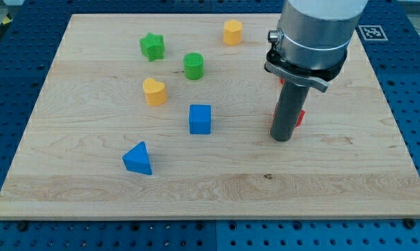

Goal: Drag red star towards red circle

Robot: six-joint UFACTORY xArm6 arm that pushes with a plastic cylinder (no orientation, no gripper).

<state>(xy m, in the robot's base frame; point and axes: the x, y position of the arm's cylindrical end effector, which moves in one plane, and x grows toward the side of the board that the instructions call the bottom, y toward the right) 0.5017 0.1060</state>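
Board: wooden board (217,188) on a blue perforated table (412,84); it fills most of the frame and holds all the blocks loose on its top.
Arm: a grey cylinder comes in at the upper right of the frame and ends in a dark rod.
My tip: my tip (282,139) rests on the board, right of centre.
Pincer: the arm carries only the rod, with no jaws to open or close, and it holds nothing.
Red block: a red block (300,118) shows as slivers at either side of the rod, just behind it and touching or nearly so; its shape cannot be made out, so I cannot tell if it is the star or the circle.
Second red block: a bit of it shows farther back, at the left edge of the rod just under the arm's collar.
Green star: green star (153,47), upper left.
Green cylinder: green cylinder (194,66), just right of the star and lower.
Yellow hexagon: yellow hexagon (232,32), top centre.
Yellow heart: yellow heart (154,91), left of centre.
Blue cube: blue cube (200,119), centre, well left of my tip.
Blue triangle: blue triangle (138,159), lower left.
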